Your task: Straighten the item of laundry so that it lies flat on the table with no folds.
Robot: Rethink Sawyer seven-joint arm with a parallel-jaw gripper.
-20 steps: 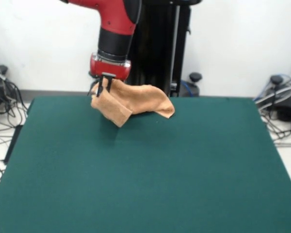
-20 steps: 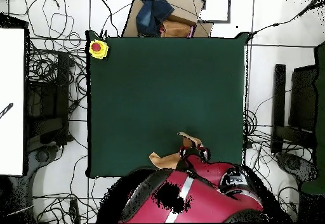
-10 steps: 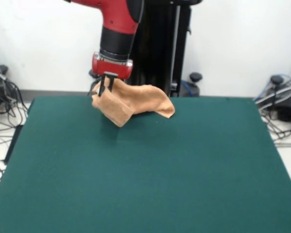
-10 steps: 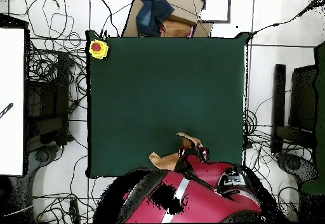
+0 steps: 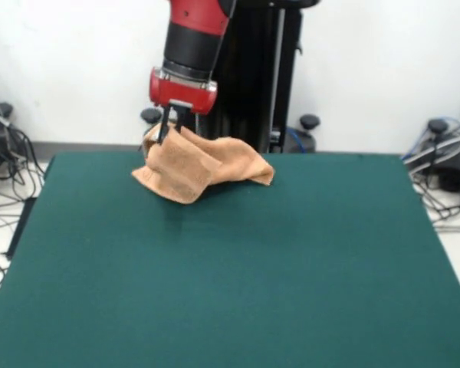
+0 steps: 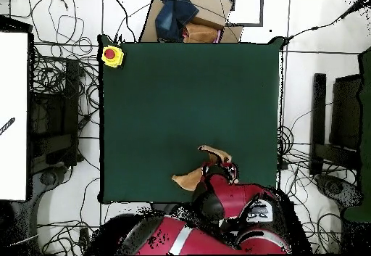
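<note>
Near the dark green felt table's (image 5: 291, 261) far edge: crumpled orange-tan terry towel (image 5: 203, 167), pinched by black gripper (image 5: 170, 130).
From overhead, mostly hidden beneath red arm (image 6: 224, 195).

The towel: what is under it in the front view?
The towel hangs from the gripper, shut on its upper edge. Its lower folds reach the green table. Whether anything lies beneath the bunched cloth cannot be seen.

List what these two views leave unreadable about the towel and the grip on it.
- Overhead view: most of the towel is hidden under the red arm; only two tan edges show.
- Front view: the gripper is too small to show how much cloth it pinches.
- The towel's underside is hidden by its own folds; no tag visible.
</note>
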